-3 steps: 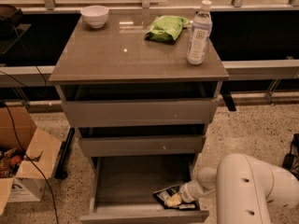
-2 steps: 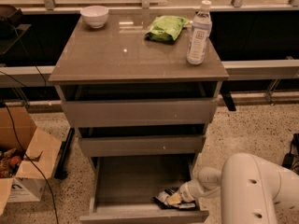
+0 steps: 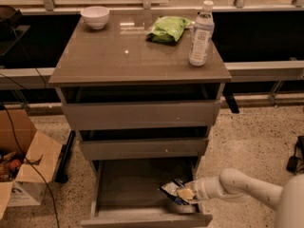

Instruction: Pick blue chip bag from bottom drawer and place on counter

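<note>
The blue chip bag (image 3: 172, 192) is held in my gripper, raised off the floor of the open bottom drawer (image 3: 137, 216) at its right front, dark blue with pale patches. My gripper (image 3: 186, 194) reaches into that drawer from the right on a white arm and sits right at the bag, touching or overlapping its right side. The counter (image 3: 118, 56) is the glossy grey-brown top of the cabinet, well above the gripper.
On the counter stand a white bowl (image 3: 95, 17) at the back left, a bright green bag (image 3: 167, 28) and a clear water bottle (image 3: 201, 34) at the right. The two upper drawers are slightly ajar. An open cardboard box (image 3: 23, 170) sits on the floor at left.
The arm has stretched out further from the right and the gripper has risen, staying at the blue chip bag. The bag is being lifted out of the drawer.
</note>
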Robot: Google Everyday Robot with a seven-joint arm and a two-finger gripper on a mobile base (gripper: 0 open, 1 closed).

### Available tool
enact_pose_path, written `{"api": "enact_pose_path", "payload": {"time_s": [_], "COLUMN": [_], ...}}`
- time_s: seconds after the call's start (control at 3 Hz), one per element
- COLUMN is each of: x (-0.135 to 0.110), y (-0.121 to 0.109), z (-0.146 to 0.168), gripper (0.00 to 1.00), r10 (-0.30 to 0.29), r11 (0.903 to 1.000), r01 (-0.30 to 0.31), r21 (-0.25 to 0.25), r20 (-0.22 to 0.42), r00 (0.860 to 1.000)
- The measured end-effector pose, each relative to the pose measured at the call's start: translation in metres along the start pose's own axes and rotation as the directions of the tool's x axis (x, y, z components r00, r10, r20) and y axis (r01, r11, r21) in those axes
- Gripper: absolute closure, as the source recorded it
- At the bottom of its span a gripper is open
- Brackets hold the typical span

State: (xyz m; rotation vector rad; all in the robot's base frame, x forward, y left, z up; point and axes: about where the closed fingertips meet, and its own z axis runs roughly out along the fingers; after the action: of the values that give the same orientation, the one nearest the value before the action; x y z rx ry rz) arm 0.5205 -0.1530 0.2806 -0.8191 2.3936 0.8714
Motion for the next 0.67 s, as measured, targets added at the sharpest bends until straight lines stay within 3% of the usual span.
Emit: {"api": "enact_pose_path", "payload": {"time_s": [0.33, 0.67], "x": [-0.06, -0.111], "y": [0.042, 0.07], "z": [-0.109, -0.186], "gripper": [1.0, 1.0], "r10": [-0.184, -0.339], "r11": [0.983, 0.9407], "r01": [0.183, 0.333], "r21": [0.022, 0.063], "r20": [0.144, 0.219], "r00": [0.972, 0.915]}}
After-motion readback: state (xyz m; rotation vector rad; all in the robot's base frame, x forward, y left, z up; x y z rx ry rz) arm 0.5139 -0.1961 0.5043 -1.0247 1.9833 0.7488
